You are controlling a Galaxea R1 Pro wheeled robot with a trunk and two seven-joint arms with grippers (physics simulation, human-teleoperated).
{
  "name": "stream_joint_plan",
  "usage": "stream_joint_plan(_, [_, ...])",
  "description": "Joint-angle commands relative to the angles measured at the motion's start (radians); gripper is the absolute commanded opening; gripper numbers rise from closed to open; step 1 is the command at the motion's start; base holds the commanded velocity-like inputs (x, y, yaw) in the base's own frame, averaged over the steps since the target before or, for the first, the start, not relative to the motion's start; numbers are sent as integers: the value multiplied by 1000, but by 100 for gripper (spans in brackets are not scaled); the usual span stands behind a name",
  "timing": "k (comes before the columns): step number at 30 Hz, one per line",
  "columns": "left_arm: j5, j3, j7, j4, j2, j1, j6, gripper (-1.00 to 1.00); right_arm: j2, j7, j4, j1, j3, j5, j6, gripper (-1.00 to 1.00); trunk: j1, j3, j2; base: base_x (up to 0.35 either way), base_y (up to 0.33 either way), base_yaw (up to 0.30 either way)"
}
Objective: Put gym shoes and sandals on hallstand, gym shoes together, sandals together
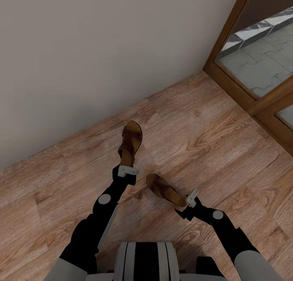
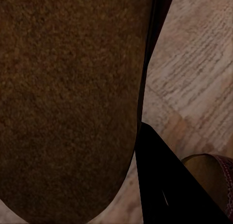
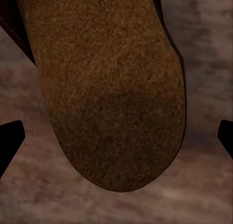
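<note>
Two dark-brown sandals with tan footbeds lie on the wood-plank corridor floor point(image 1: 228, 151) near the wall. My left gripper point(image 1: 127, 170) is at the heel of the farther sandal point(image 1: 130, 144). In the left wrist view that sandal's footbed point(image 2: 68, 102) sits very close, one black finger point(image 2: 170, 190) presses against its edge, and the other finger is hidden behind it. My right gripper point(image 1: 188, 203) is at the heel of the nearer sandal point(image 1: 165, 189). It is open, with the sandal heel point(image 3: 111, 102) between its wide-apart fingertips point(image 3: 9, 136). The gym shoes and hallstand are out of view.
A plain light wall point(image 1: 101, 49) runs along the back, close behind the sandals. A wood-framed glass door point(image 1: 260, 57) stands at the right. Open floor lies right of the sandals. The nearer sandal's toe point(image 2: 213, 178) shows in the left wrist view.
</note>
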Motion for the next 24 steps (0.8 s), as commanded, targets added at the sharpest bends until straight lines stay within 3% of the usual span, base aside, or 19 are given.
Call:
stream_joint_plan(1, [-11,-1,-1,-2,0,0,6,-100,0,4,0,0,-2,10,-7,100,0,0,0,0,0,0])
stream_joint_plan(24, [-11,-1,-1,-2,0,0,6,-100,0,4,0,0,-2,10,-6,100,0,0,0,30,0,0])
